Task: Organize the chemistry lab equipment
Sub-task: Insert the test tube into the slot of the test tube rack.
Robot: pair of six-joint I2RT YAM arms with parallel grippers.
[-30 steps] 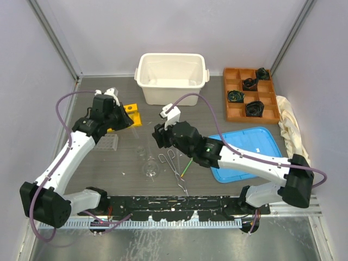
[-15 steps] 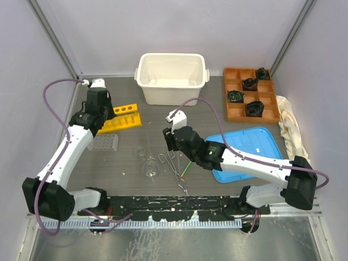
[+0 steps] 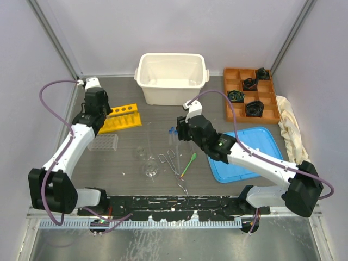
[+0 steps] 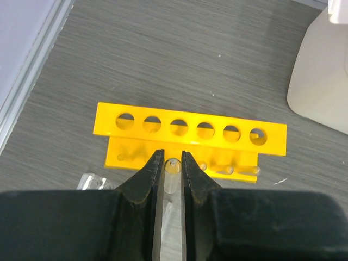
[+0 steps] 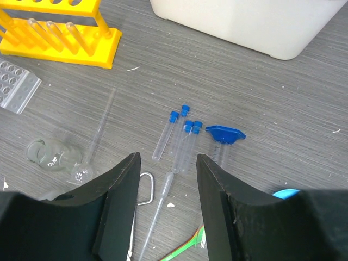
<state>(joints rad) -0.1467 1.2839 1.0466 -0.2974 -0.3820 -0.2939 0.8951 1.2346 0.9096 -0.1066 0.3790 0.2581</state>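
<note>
At the counter's point(image 3: 217, 109) left end: yellow rack point(image 4: 190, 129), six holes in a row.
Left fingers point(image 4: 156, 167): clamped on a clear tube point(image 4: 173, 173) whose long axis runs across them. The tip is just short of the hole row, about level with the third hole; likely a short advance, then down.
By the yellow rack: clear rack point(image 3: 103, 143). Centre: flasks point(image 3: 149, 168), tongs point(image 3: 173, 163), spatula point(image 3: 188, 163), all loose.
Right fingers point(image 5: 122, 196): spread, holding nothing. Blue-capped tubes point(image 5: 176, 133) lie flat directly ahead, lengthwise to the reach, with the cylinder point(image 5: 224, 135) beside them. The right arm is nearer.

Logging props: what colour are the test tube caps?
Blue; the test tube caps show best in the right wrist view.
</note>
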